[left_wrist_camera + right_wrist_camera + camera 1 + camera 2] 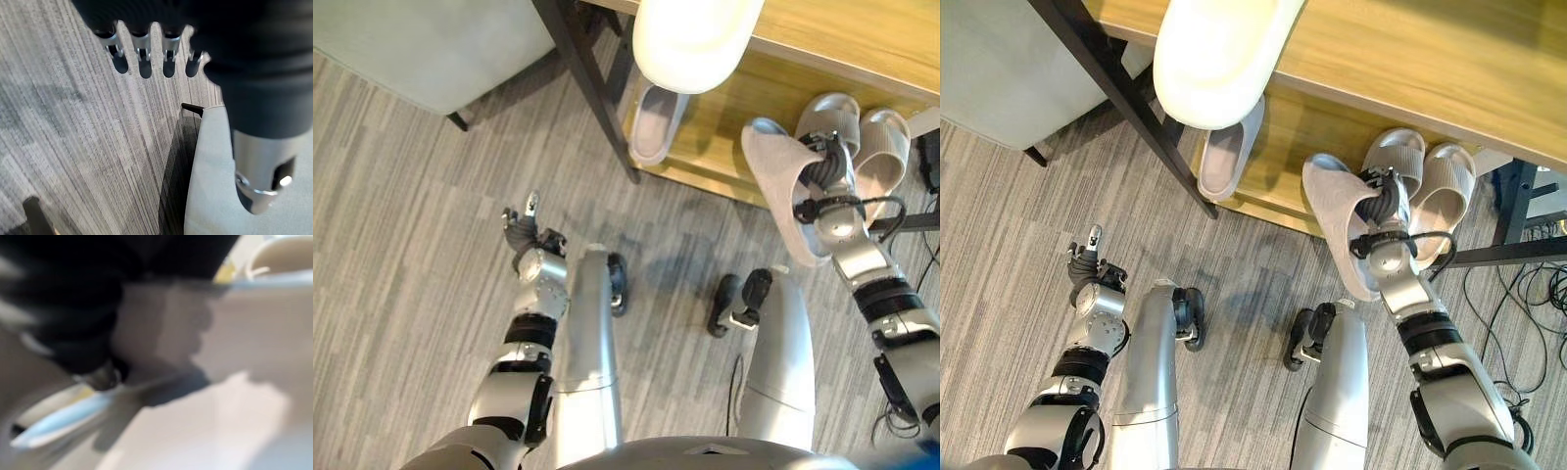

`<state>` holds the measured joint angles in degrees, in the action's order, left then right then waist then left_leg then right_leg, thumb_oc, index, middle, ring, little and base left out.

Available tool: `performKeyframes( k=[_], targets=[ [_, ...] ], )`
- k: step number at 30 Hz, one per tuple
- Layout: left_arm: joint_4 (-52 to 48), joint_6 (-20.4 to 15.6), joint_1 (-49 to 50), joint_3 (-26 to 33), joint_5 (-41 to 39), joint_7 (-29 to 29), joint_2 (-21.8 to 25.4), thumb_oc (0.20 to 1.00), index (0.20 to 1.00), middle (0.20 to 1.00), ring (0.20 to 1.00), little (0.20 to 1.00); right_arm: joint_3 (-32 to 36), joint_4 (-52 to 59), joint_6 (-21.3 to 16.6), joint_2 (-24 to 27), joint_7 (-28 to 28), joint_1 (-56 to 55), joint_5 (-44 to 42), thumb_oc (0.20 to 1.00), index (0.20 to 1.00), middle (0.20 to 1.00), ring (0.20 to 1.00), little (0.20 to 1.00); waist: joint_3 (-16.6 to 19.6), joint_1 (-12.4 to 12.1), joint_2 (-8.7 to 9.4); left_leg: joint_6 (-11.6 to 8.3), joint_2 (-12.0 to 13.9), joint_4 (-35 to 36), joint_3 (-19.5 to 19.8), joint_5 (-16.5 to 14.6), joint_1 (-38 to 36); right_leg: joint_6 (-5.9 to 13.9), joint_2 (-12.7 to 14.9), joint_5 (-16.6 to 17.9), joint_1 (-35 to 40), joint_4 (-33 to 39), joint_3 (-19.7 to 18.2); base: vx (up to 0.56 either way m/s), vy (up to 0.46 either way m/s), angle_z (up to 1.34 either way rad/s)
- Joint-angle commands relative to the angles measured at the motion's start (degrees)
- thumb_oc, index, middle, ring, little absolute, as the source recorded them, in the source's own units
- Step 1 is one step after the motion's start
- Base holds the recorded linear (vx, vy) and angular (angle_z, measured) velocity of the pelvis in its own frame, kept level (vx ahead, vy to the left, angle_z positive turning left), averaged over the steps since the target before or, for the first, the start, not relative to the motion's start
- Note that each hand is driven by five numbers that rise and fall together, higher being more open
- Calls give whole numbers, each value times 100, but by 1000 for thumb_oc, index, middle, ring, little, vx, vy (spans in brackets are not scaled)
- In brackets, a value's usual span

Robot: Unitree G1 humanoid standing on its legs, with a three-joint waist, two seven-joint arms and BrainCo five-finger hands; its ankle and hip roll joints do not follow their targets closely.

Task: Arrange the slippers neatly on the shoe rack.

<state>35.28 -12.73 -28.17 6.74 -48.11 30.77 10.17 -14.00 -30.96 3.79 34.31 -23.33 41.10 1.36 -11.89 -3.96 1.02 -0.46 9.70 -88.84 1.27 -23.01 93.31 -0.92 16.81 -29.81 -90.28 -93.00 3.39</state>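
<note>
Slipper in play: the pale grey-beige soft slipper hung tilted, strap side up, at the front edge of the wooden shoe rack's lower shelf, just beside the grey ribbed pair already parked there.
Handling: it looked light and bendy, likely foam; the strap over the instep seemed the best hold.
Right robot hand: fingers curled through that strap, wrist angled toward the shelf.
Left robot hand: hovered over the grey striped carpet, fingers relaxed, holding nothing.
Also shelved: one grey slipper further left.
</note>
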Motion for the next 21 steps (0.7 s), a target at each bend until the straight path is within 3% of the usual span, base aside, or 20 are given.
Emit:
performKeyframes(
  k=[1, 8, 21],
  targets=[
    [-81, -272, -197, 230, -121, -184, 107, 1000, 1000, 1000, 1000, 1000, 47, 210, 265, 205, 15, 407, 184, 200, 200, 200, 200, 200, -316, 35, 32, 215, 1, 37, 461, -523, -335, 258, -35, 358, 36, 208, -516, 27, 8, 7],
    [-150, -368, -70, 243, -349, -339, -135, 1000, 1000, 1000, 1000, 1000, 137, -199, 847, 23, 0, 764, 413, 200, 200, 200, 200, 200, -503, -68, 69, 237, -47, -295, 492, -657, -335, 235, -18, 174, 34, -143, -565, 32, 10, 5],
    [-581, -103, -84, -235, -403, -496, -251, 1000, 1000, 1000, 1000, 1000, -159, -1322, 1119, -155, -14, 1991, 263, 200, 200, 200, 200, 200, -815, -235, 3, 245, -151, -360, 538, -674, -335, 223, 42, 135, 32, -268, -640, 1, 0, 1]
  ],
)
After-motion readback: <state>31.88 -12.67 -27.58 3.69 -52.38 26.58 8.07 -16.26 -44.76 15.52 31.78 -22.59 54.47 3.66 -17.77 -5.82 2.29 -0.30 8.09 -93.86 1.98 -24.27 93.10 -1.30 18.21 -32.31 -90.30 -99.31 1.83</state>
